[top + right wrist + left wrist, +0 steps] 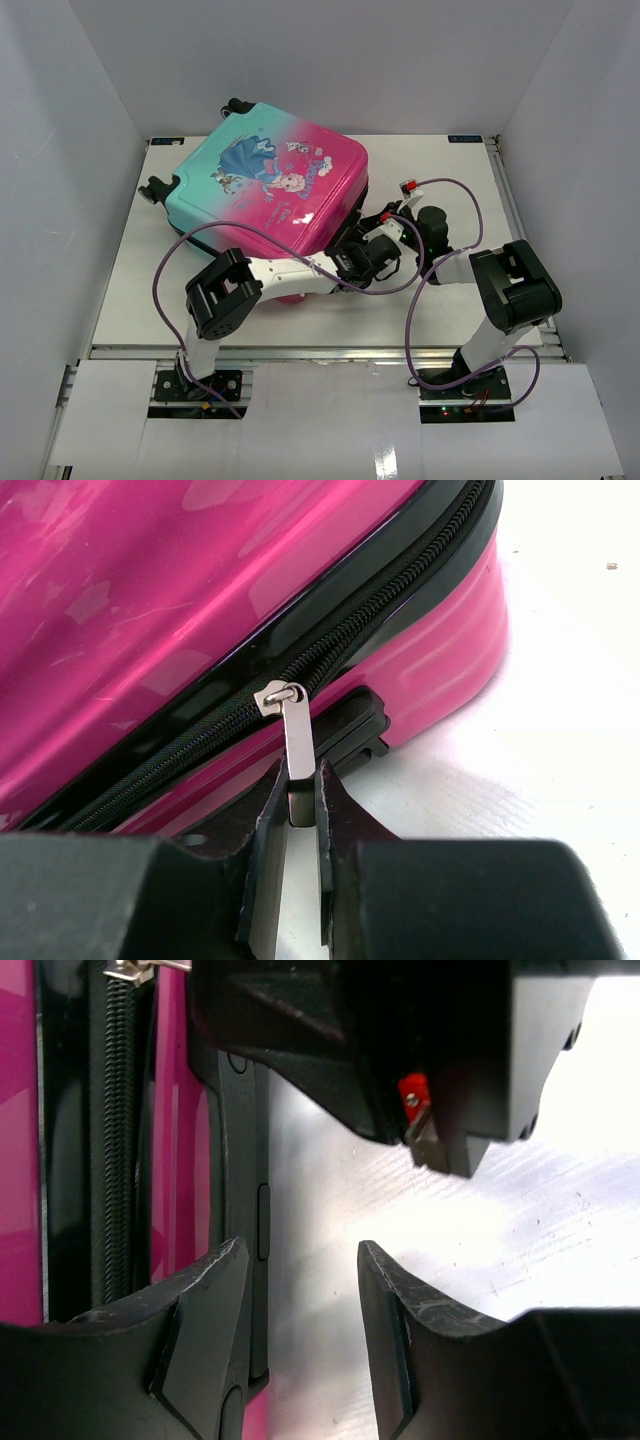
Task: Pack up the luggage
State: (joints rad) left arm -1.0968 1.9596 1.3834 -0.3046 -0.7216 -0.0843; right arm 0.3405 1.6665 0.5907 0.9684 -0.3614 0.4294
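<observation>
Evidently the luggage (275, 190) is shut or very nearly so. It lies flat on the white table (160, 290), towards the far left, princess side up and wheels at the far and left corners. Lying flat puts its zipper track (400, 600) sideways along the near-right edge, where both arms can reach it.

The right gripper (300, 785) has its fingers pressed together on the flat metal zipper pull (297, 745). It pinches the tab's lower end, with the slider just above on the track. That hold suits dragging the slider along the seam, so unzipping looks like the step in hand.

The left gripper (300, 1252) hangs with its jaws spread and nothing between them, just beside the pink shell and a black bar (240, 1160). The bar may be a handle, though the close view leaves that unsure. I judge it is moving in to take over the zipper pull.

Both forearms are folded low over the table, converging on that near-right corner from bent elbows.
</observation>
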